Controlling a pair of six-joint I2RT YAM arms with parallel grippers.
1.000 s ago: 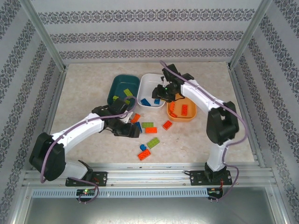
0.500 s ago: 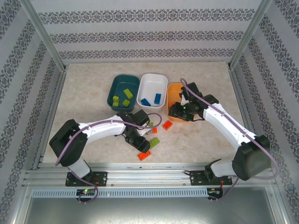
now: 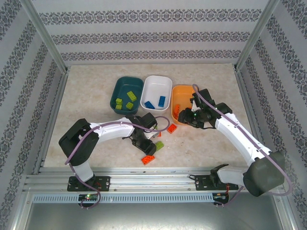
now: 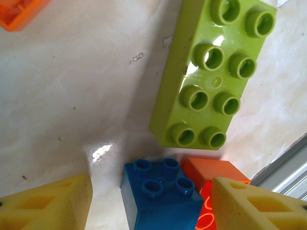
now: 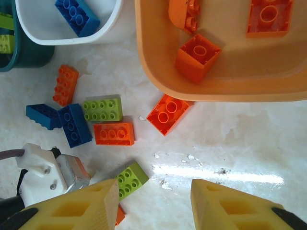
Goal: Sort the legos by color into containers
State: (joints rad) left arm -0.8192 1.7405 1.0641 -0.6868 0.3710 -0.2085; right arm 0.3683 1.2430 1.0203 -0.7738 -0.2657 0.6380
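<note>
two left fingers (image 4: 53,203): spread, pinching nothing; the left gripper (image 4: 152,199) straddles the blue brick.
blue brick (image 4: 160,189): square, studs up, centred in the gap and clear of one finger; it sits on the near side of the white tub (image 3: 159,86), well apart from it.
orange brick (image 4: 211,175): touching the blue brick's side, partly behind the other finger; judged a risk of being caught too.
green brick (image 4: 211,72): just beyond, long axis running away from the fingers.
right gripper (image 5: 153,201): fingers spread, empty; to the right of the white tub, farther from the blue brick.
nearer arm: left.
next move, judged: close on the blue brick, then carry it to the white tub.
</note>
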